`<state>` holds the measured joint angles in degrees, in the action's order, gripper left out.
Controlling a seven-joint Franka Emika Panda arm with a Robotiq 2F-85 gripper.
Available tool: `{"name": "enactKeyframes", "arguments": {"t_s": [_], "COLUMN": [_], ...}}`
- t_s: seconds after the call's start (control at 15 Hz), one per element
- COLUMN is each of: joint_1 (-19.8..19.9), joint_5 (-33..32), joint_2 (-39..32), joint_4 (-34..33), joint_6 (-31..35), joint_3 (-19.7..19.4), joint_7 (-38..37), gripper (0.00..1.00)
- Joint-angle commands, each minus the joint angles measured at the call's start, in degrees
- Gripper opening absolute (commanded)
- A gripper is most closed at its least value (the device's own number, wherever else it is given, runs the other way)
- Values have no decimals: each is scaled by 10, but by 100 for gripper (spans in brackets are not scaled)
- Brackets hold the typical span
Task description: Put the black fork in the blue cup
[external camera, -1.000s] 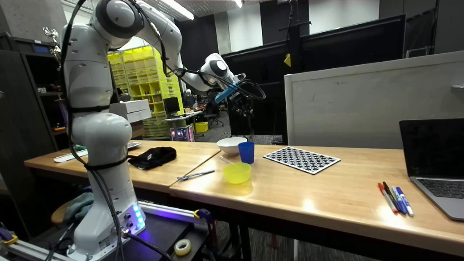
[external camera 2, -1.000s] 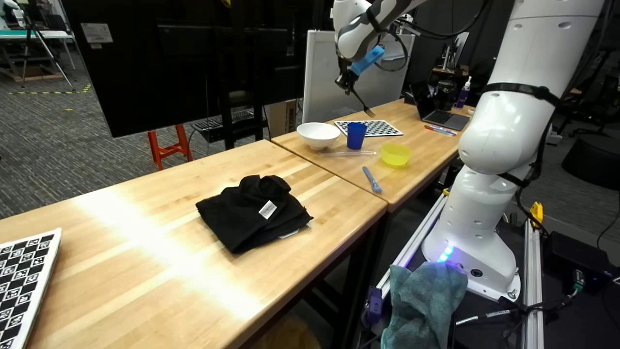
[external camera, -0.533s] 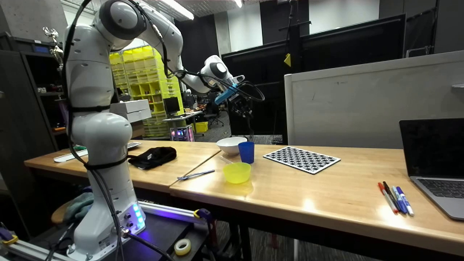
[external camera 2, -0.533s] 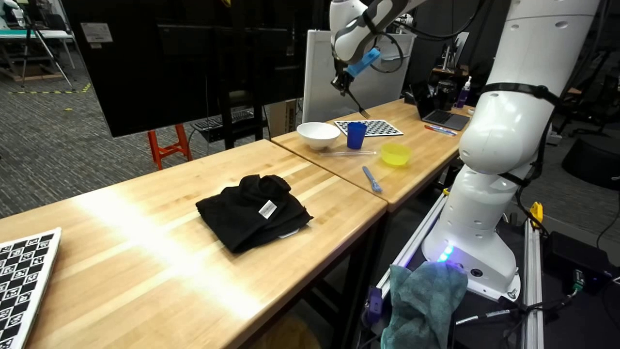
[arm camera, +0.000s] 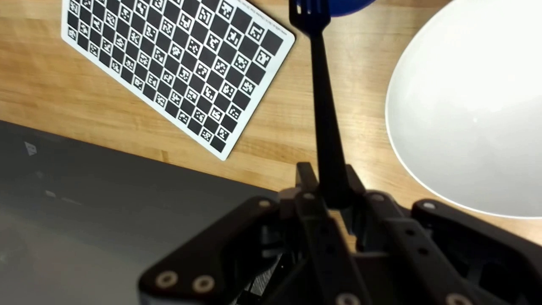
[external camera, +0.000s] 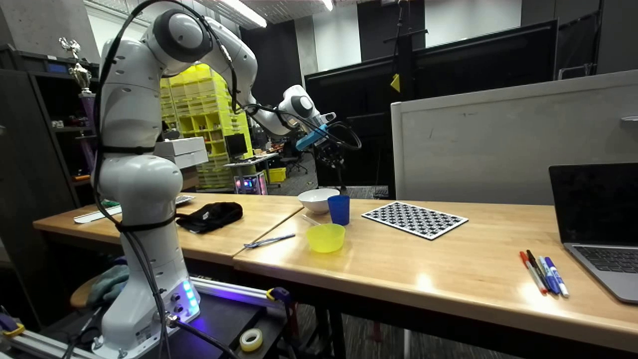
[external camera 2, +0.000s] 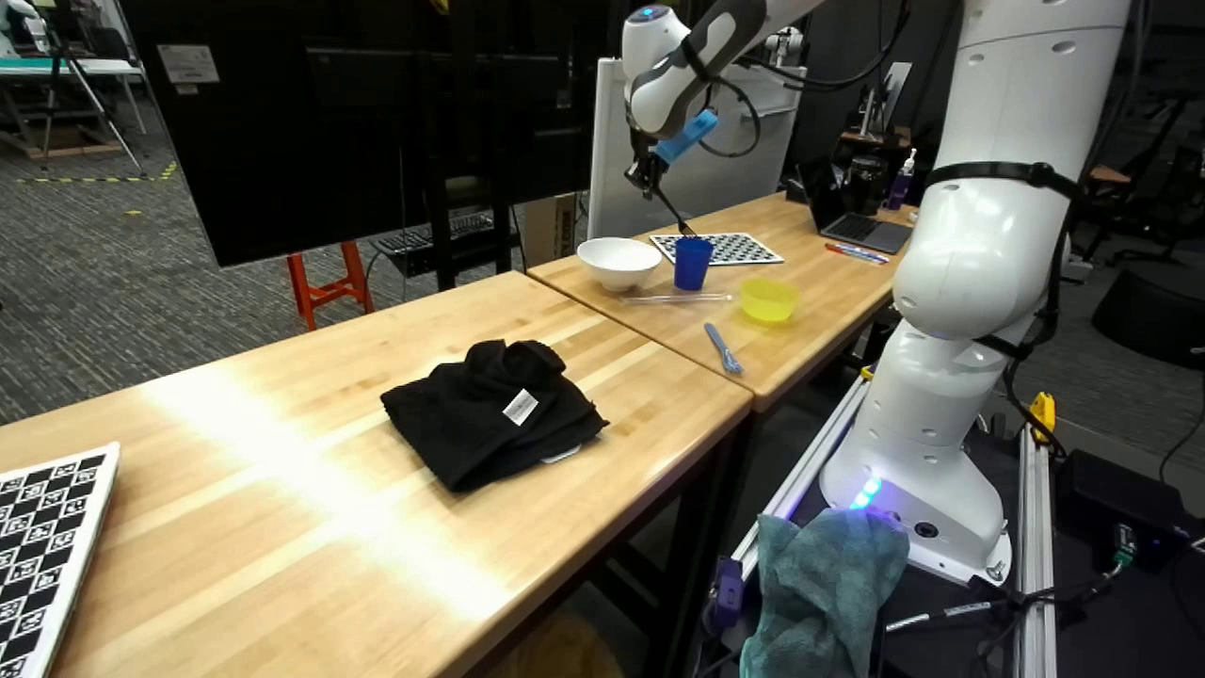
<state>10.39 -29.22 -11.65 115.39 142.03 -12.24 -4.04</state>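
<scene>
The Franka Panda arm (external camera: 133, 114) is glossy white, built of rounded, bulging shells (external camera: 142, 179) dotted with small oval dimples (external camera 2: 1064, 47). A charcoal ring (external camera: 161, 37) circles a pale grey joint cap (external camera: 186, 31). Black cables (external camera: 98, 112) run outside the body, cinched by black straps (external camera 2: 988, 171), and loop loosely at the wrist (external camera 2: 659, 104). A bright blue block (external camera 2: 686, 137) is mounted there; the wrist's dark end cap (external camera 2: 648, 13) glows blue. The white base (external camera: 127, 314) carries a luminous blue strip (external camera: 190, 295), round sockets (external camera: 175, 297) and a label (external camera: 143, 333) too small to read. The Robotiq gripper (arm camera: 330, 178) is black, with pale, ring-shaped screw heads (arm camera: 203, 284) and small holes (arm camera: 423, 251) on its angular linkages (arm camera: 233, 235).
</scene>
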Motion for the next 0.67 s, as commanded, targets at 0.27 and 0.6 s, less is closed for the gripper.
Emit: {"name": "enactKeyframes", "arguments": {"t_s": [0.27,0.6], "joint_1": [-10,-9], "joint_5": [24,41], "joint_2": [-8,-14], "joint_4": [-11,-7], "joint_6": [-1,5], "joint_3": [-1,1], "joint_7": [17,18], "gripper": [4,4]}}
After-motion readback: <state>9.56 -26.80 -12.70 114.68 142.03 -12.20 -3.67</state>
